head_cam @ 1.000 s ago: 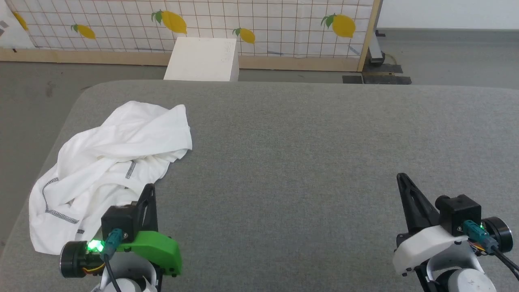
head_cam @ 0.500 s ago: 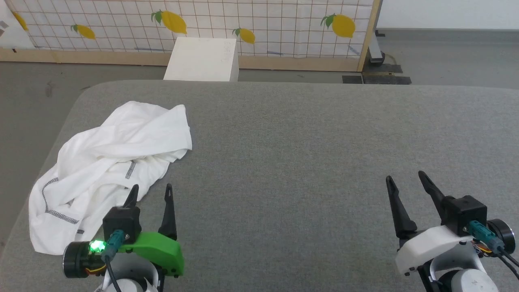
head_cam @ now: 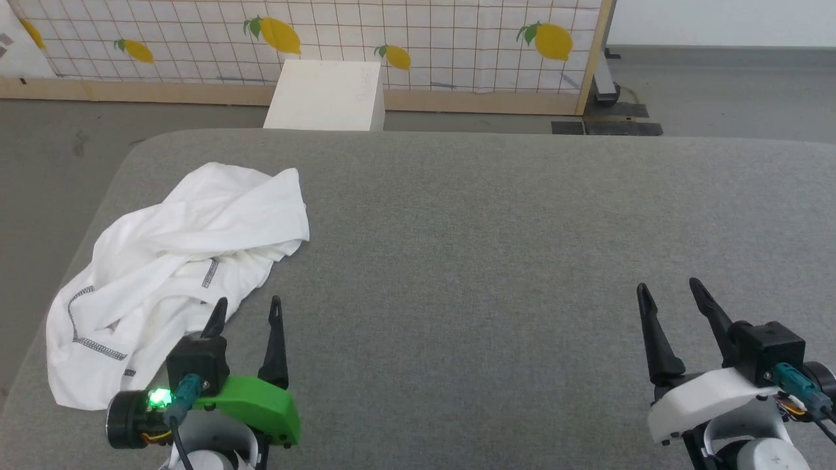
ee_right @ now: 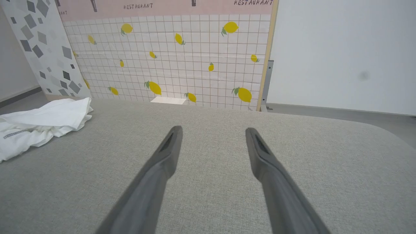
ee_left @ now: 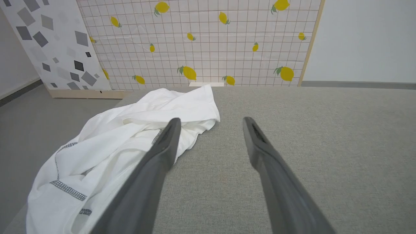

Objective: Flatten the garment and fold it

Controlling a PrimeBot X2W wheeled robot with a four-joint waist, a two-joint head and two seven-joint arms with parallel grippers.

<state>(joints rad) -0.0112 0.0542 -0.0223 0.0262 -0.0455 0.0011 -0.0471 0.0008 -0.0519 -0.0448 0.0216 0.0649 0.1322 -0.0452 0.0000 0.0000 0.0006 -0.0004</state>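
The garment is a white T-shirt with dark grey zigzag seams, lying crumpled at the left side of the grey padded table. In the left wrist view the garment lies just left of and partly behind the left finger. My left gripper stands open at the garment's near right edge, holding nothing; its midpoint is over bare table. My right gripper is open and empty over bare table at the lower right, far from the garment; its fingers point at the far edge.
A rigid white box stands on the floor behind the table's far edge. A lemon-patterned grid panel with a wooden frame closes the back. Grey floor lies to the left of the table.
Both grippers went from shut to open. The right gripper has shifted slightly to the right. The garment has not moved.
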